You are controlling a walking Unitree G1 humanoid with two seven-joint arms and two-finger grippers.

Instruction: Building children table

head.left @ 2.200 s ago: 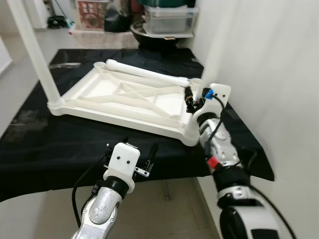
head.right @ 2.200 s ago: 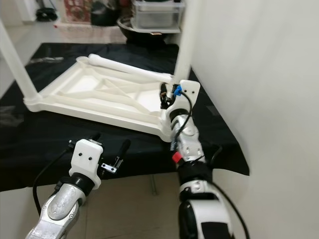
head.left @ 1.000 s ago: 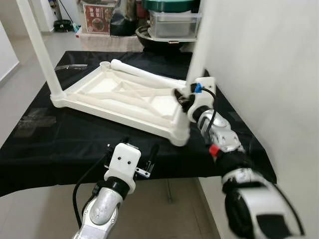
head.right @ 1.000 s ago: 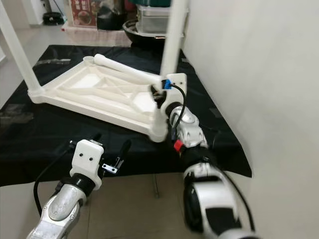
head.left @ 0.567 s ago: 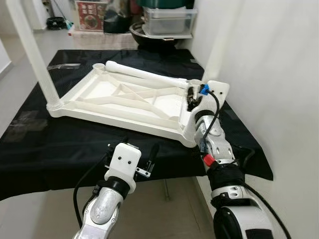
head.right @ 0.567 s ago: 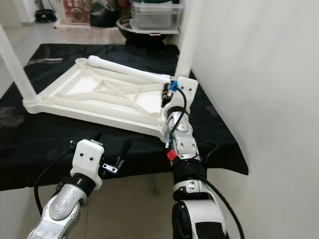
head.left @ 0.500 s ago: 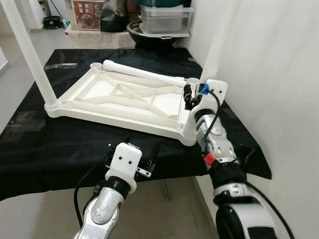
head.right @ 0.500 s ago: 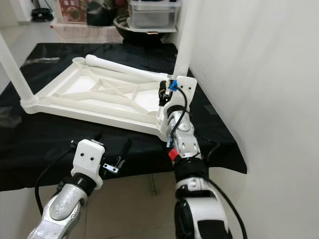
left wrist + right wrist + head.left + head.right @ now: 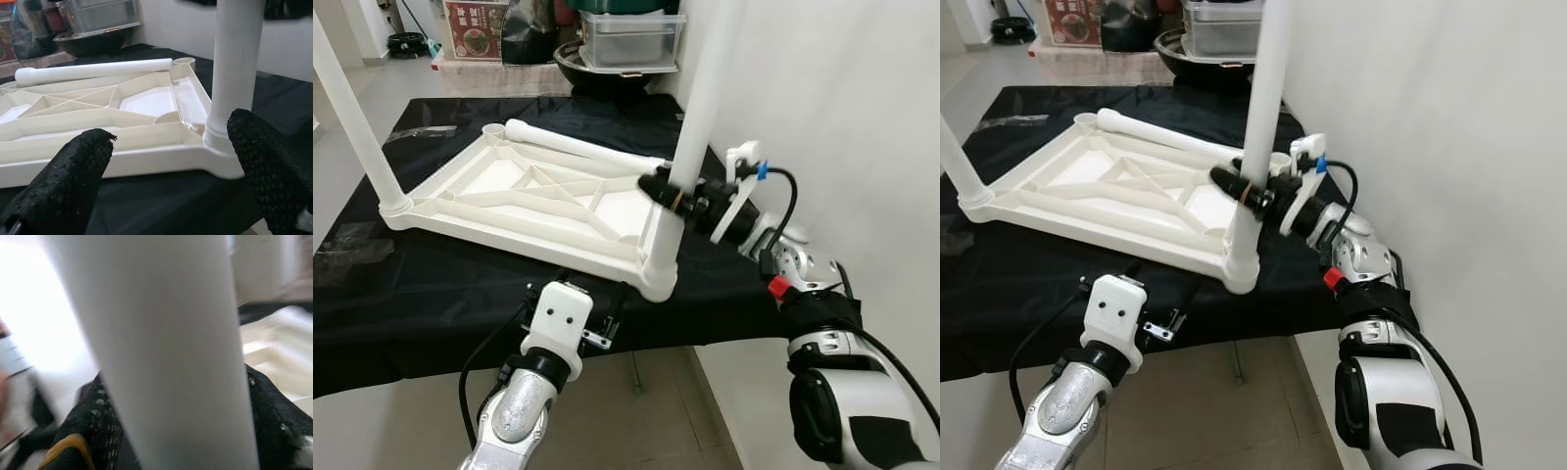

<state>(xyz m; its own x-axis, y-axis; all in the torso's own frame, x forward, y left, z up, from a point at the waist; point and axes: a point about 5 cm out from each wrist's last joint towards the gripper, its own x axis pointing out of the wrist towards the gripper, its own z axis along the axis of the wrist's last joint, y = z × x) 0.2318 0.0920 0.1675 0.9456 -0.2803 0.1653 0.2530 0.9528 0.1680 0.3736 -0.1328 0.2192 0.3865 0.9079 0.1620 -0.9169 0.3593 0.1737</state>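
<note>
A white plastic table top [image 9: 499, 181] lies upside down on a table draped in black cloth [image 9: 440, 274]. One white leg [image 9: 352, 108] stands in its near left corner. Another leg [image 9: 690, 127] stands in the near right corner socket [image 9: 658, 279]. My right gripper [image 9: 661, 191] is shut on this leg from the wall side, a little above the socket; its black fingers [image 9: 93, 431] hug the tube. A loose leg [image 9: 578, 147] lies along the top's far edge. My left gripper [image 9: 575, 291] hovers open at the table's front edge, its fingers [image 9: 63, 181] holding nothing.
A white wall [image 9: 842, 98] runs close along the right side of the table. Behind the table stand a clear storage box [image 9: 626, 34] and a dark bowl [image 9: 582, 59]. Bare floor [image 9: 421, 73] lies to the left and in front.
My right wrist has swung out toward the wall and now grips the near right leg from the side. The table top has shifted a little. My left gripper has stayed put.
</note>
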